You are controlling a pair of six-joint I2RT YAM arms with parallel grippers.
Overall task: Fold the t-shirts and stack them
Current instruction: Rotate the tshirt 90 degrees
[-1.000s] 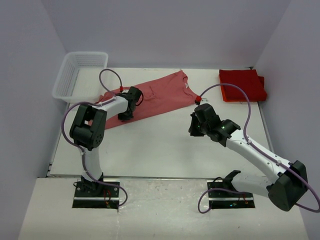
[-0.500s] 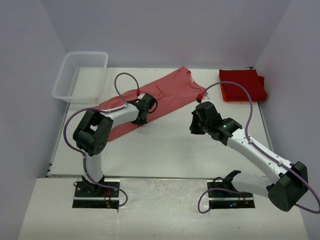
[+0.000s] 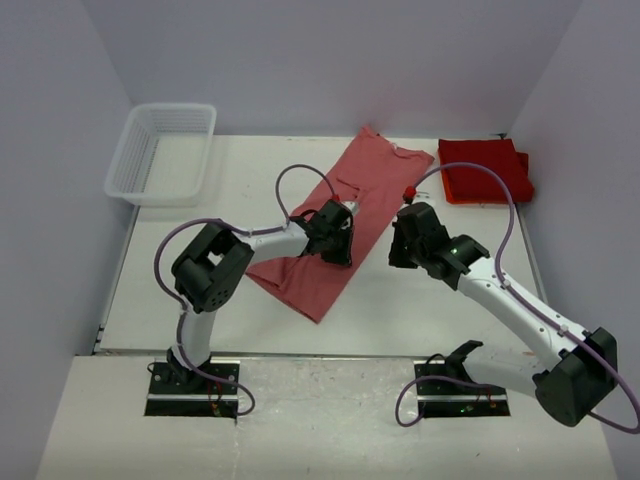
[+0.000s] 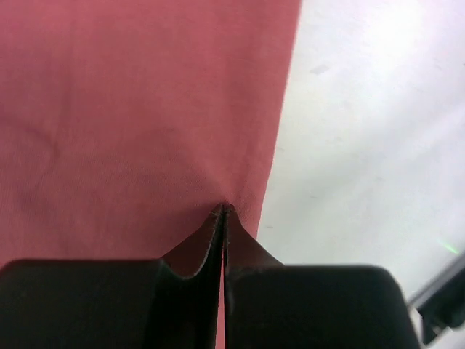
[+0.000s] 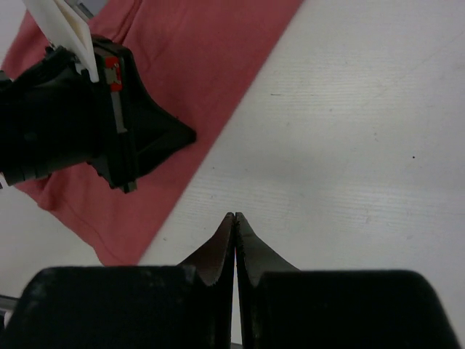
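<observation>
While left claw (image 4: 223, 211) pinches salmon t-shirt (image 4: 116, 109) on white table (image 3: 400, 305), right claw (image 5: 235, 216) hangs shut.

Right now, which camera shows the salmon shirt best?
Top external: the whole salmon shirt lies spread diagonally, with only the left arm crossing its middle. Left wrist shows just a flat patch and one edge at the tip of the shut left pincer. Right wrist shows its near part, partly behind the left arm.

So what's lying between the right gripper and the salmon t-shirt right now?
Nothing but bare table. The right wrist view shows the shut right gripper over white tabletop, clear of the salmon t-shirt.
</observation>
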